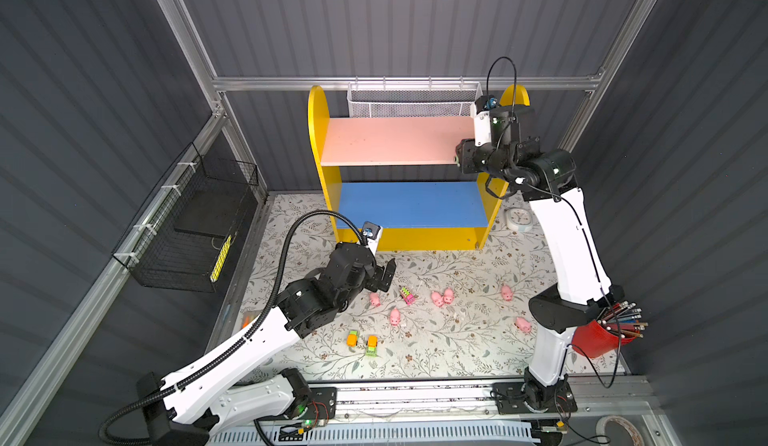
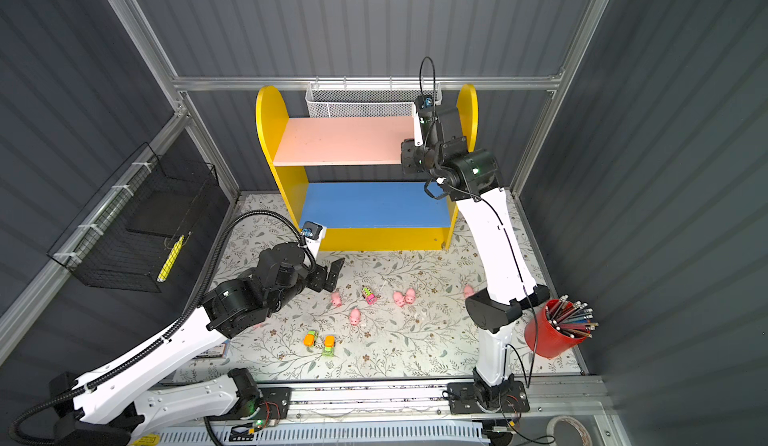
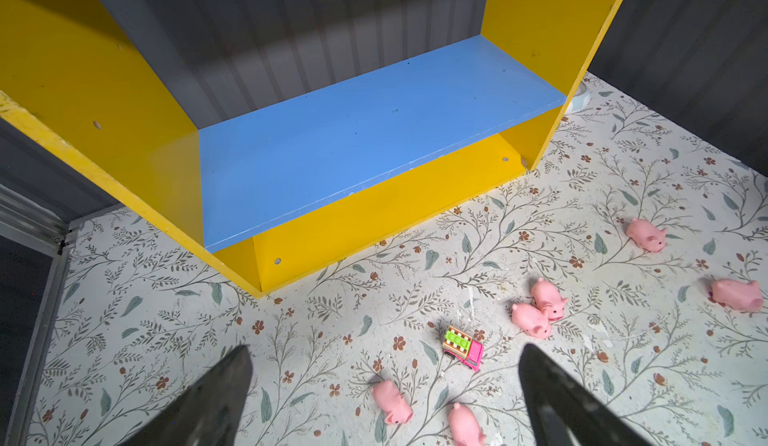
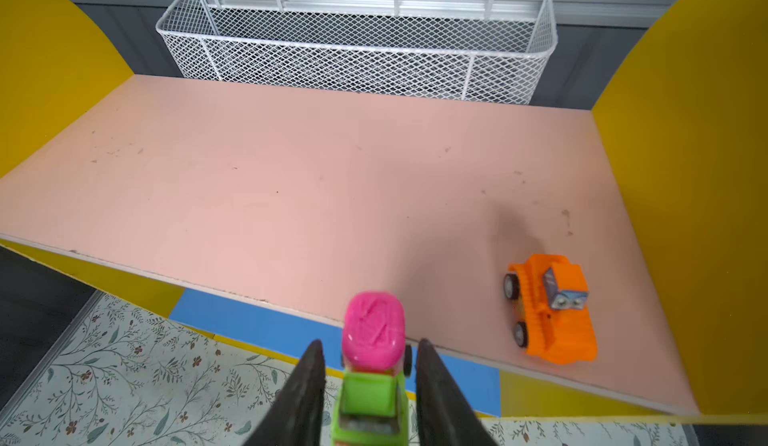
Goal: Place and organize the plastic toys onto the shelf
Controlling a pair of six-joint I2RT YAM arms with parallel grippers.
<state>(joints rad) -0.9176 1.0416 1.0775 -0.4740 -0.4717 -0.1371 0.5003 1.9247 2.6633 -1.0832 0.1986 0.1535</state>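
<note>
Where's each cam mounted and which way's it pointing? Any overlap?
Both top views: high at the front, looking down and back at the shelf; left arm and right arm show.
Left wrist: low over the mat, facing the blue board and pigs; the open left gripper shows.
Right wrist: before the pink board, facing the white mesh basket; right gripper shows, shut on a pink-and-green truck.
Shared: top and left wrist views both show the striped truck.

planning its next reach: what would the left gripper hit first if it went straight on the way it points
Probably the shelf's lower front, at the blue board's front edge or the yellow panel under it. Depth is unclear.
</note>
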